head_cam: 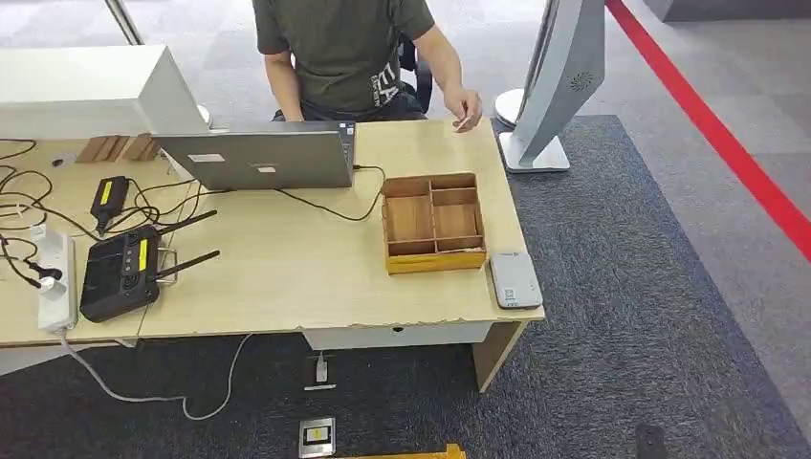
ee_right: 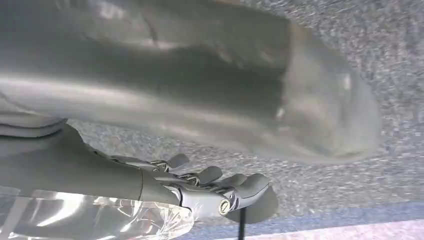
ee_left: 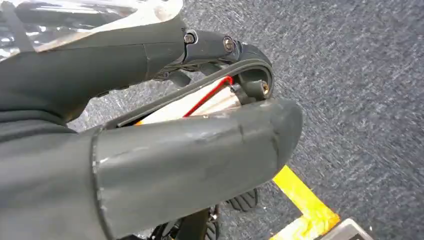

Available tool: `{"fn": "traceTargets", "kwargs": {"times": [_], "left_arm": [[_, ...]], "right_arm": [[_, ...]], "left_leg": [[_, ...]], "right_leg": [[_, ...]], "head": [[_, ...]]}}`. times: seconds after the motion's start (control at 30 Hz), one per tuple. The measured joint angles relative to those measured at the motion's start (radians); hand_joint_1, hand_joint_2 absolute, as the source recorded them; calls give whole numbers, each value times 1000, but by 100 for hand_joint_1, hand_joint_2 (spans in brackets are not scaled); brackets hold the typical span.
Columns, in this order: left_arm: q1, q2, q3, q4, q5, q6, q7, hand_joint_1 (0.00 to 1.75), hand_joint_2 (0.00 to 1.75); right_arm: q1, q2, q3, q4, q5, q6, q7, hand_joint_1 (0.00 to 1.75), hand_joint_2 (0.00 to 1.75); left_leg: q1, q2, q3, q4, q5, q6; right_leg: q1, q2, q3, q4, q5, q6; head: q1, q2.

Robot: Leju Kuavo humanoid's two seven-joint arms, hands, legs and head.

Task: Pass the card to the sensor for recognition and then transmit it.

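Note:
A person (head_cam: 349,53) sits behind the wooden table (head_cam: 287,277) and holds a small pale card (head_cam: 464,123) over its far right corner. The grey-white card sensor (head_cam: 515,279) lies flat on the table's near right corner, beside a wooden divided tray (head_cam: 432,222). In the left wrist view my left hand (ee_left: 200,135) hangs over blue-grey carpet, its fingers (ee_left: 210,47) bent above the thumb with nothing between them. My right hand (ee_right: 210,115) also hangs over carpet, its fingers (ee_right: 215,182) apart from the thumb and holding nothing.
A laptop (head_cam: 258,158), a black router (head_cam: 120,273), a power strip (head_cam: 55,282) and loose cables fill the table's left half. A tall white stand (head_cam: 564,76) rises off the table's far right corner. A red line (head_cam: 727,143) crosses the floor. Yellow tape (ee_left: 305,205) marks the carpet.

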Motion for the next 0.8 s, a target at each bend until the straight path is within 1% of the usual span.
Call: {"fn": "traceTargets", "kwargs": {"times": [0.1, 0.2, 0.23, 0.27, 0.3, 0.33, 0.37, 0.4, 0.43, 0.47, 0.53, 0.57, 0.6, 0.67, 0.7, 0.73, 0.8], "left_arm": [[0, 0, 5, 0, 1, 8, 1, 0, 0], [0, -1, 15, 0, 4, 16, -25, 0, 0], [0, -2, 16, 0, 4, 16, -29, 0, 0], [1, -2, 17, 0, 3, 12, -26, 0, 0], [1, -2, 17, 0, 3, 8, -23, 0, 0], [0, -3, 17, 0, 2, 2, -18, 0, 0], [-3, -3, 18, 0, 2, -3, -17, 0, 0], [-4, -2, 18, 0, 2, -6, -15, 0, 0], [-5, -2, 18, 0, 0, -11, -15, 0, 0], [-5, -3, 18, 0, -1, -18, -11, 0, 0], [-4, -2, 18, 0, -5, -27, -4, 0, 0], [-3, -2, 18, 0, -12, -37, 8, 0, 0], [-3, -1, 18, 0, -16, -42, 13, 0, 0], [-5, 0, 18, 0, -21, -45, 15, 0, 0], [-4, 1, 18, 0, -22, -47, 18, 0, 0], [-3, 1, 18, 0, -22, -47, 18, 0, 0], [-3, 2, 18, 0, -22, -47, 19, 0, 0]], "right_arm": [[-8, 5, 0, 0, 4, -4, -8, 0, 0], [-12, 9, 0, 1, 9, -5, -5, 0, 0], [-14, 9, 0, 2, -5, 1, -21, 0, 0], [-29, -4, -3, 1, -57, 27, -74, 0, 0], [-52, -18, -10, 1, -108, 53, -150, 0, 0], [-95, -52, -18, -1, -127, 82, -235, 0, 0], [-153, -96, -21, -2, -111, 114, -244, 0, 0], [-203, -130, -20, -13, -93, 146, -186, 0, 0], [-236, -149, -20, -21, -88, 161, -168, 0, 0], [-292, -186, -17, -42, -85, 179, -84, 0, 0], [-337, -212, -8, -62, -97, 191, -94, 0, 0], [-371, -229, 9, -91, -140, 208, -98, 0, 0], [-382, -238, 26, -118, -177, 216, -75, 0, 0], [-386, -251, 74, -194, -288, 219, 8, 0, 0], [-385, -256, 102, -225, -342, 211, 44, 0, 0], [-382, -266, 130, -254, -398, 199, 66, 0, 0], [-370, -277, 187, -301, -482, 170, 75, 0, 0]], "left_leg": [[0, 0, 0, 0, 0, 0], [0, 0, 0, 0, 0, 0], [0, 0, -2, 0, 0, 0], [0, 0, -2, 0, 0, 0], [-2, 2, -2, 0, 1, 0], [-3, 5, -3, 0, 2, 2], [-4, 7, -3, 0, 3, 4], [-6, 8, -3, 0, 4, 5], [-6, 8, -3, 1, 4, 5], [-6, 6, -4, 1, 6, 8], [-7, 3, -6, 1, 7, 8], [-8, 1, -7, 1, 9, 9], [-8, 1, -6, 1, 9, 10], [-8, -2, -7, 1, 9, 10], [-8, -3, -7, 2, 9, 10], [-8, -3, -8, 1, 9, 10], [-8, -2, -9, 1, 9, 10]], "right_leg": [[0, 0, 0, 0, 0, 0], [0, 0, 0, 0, 0, 0], [0, 0, 2, 0, 0, 0], [0, 0, 1, 1, 1, 0], [-3, 1, -1, 2, 2, 1], [-6, 5, -3, 2, 4, 4], [-7, 7, -5, 2, 5, 5], [-7, 7, -5, 2, 5, 6], [-7, 6, -5, 1, 6, 7], [-8, 6, -4, 1, 7, 9], [-9, 4, -4, 1, 9, 11], [-9, 2, -5, 1, 9, 12], [-10, 2, -5, 1, 9, 12], [-10, -1, -4, 1, 9, 12], [-9, -2, -5, 0, 9, 12], [-9, -2, -4, 1, 9, 12], [-10, -1, -5, 1, 9, 12]], "head": [[0, 0], [0, 0], [0, 0], [0, 0], [1, 0], [-4, 0], [-6, 0], [-5, 0], [-5, 0], [-4, 0], [-2, 0], [-2, 0], [-2, 0], [-3, 0], [-1, 0], [-1, 0], [-1, 0]]}}
